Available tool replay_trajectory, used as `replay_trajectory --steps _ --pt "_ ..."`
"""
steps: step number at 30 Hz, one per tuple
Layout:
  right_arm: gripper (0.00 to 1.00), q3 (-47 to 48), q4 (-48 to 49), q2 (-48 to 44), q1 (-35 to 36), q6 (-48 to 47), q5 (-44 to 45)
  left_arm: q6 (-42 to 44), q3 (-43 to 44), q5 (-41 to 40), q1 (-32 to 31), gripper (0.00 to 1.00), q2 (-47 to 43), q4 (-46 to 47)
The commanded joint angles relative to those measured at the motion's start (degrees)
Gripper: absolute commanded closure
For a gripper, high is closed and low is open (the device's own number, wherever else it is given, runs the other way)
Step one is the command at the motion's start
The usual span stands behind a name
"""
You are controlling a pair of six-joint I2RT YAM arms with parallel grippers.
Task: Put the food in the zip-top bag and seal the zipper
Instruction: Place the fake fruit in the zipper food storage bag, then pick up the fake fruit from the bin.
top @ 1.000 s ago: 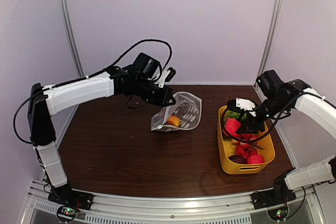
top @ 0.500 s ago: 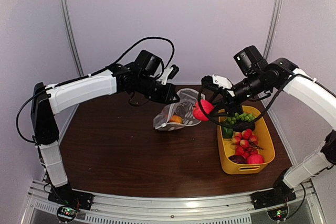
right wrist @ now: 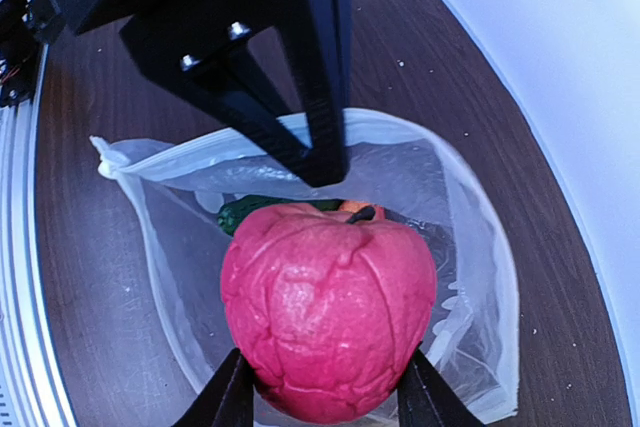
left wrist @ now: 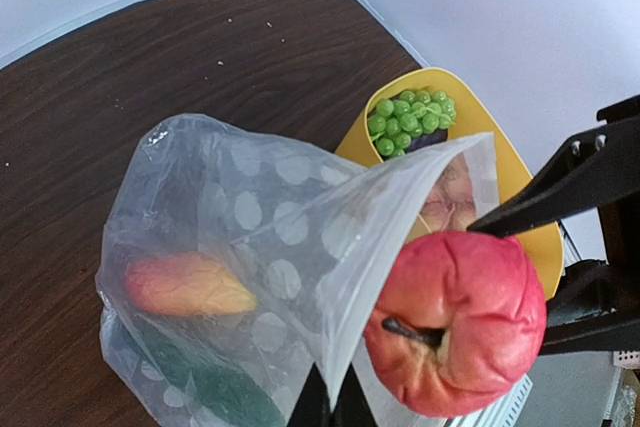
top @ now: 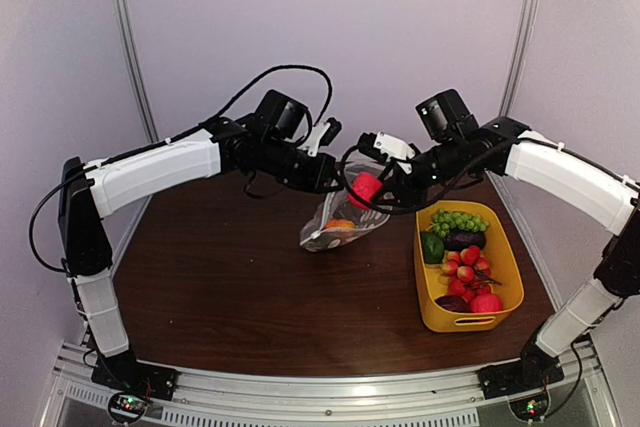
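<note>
Firmly, right jaws clamp a wrinkled red apple point(right wrist: 325, 312); left jaws pinch floppy bag point(left wrist: 250, 222).

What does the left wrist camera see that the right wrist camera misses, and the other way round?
Left wrist only: the yellow tub with green grapes in it. Right wrist only: the whole open mouth of the zip-top bag, ringed by the zipper. Both: the red apple clamped in the right gripper over that mouth, the left gripper pinching the bag's rim, and the dark table.
</note>
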Motion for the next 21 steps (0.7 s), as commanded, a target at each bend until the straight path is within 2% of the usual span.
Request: replay_trajectory --steps 1,4,8,14,18,21 --pt "0.60 0.6 4.2 0.4 0.3 4.6 6.3 -0.6 -0.3 0.7 0.5 1.00 -1.8 0.8" --pt "0.48 3.1 2.0 2.7 1.0 5.1 9.8 -1.3 -0.5 0.1 0.6 1.00 -1.9 1.1" --pt "0.43 3.1 1.3 2.0 1.1 5.7 11.2 -1.8 -0.5 -0.7 0.5 1.00 -2.5 1.2" --pt "0.39 1.2 0.9 -4.9 1.1 7.1 7.1 -1.5 -0.9 -1.9 0.6 1.00 -3.0 1.2" --pt "0.42 -2.4 0.6 -10.9 0.8 6.4 6.3 -1.5 -1.3 -2.8 0.6 1.00 -2.8 1.2" --pt "0.43 -5.2 -0.6 -14.3 -2.0 5.7 6.8 -1.4 -1.9 -3.5 0.6 1.00 -3.1 1.2"
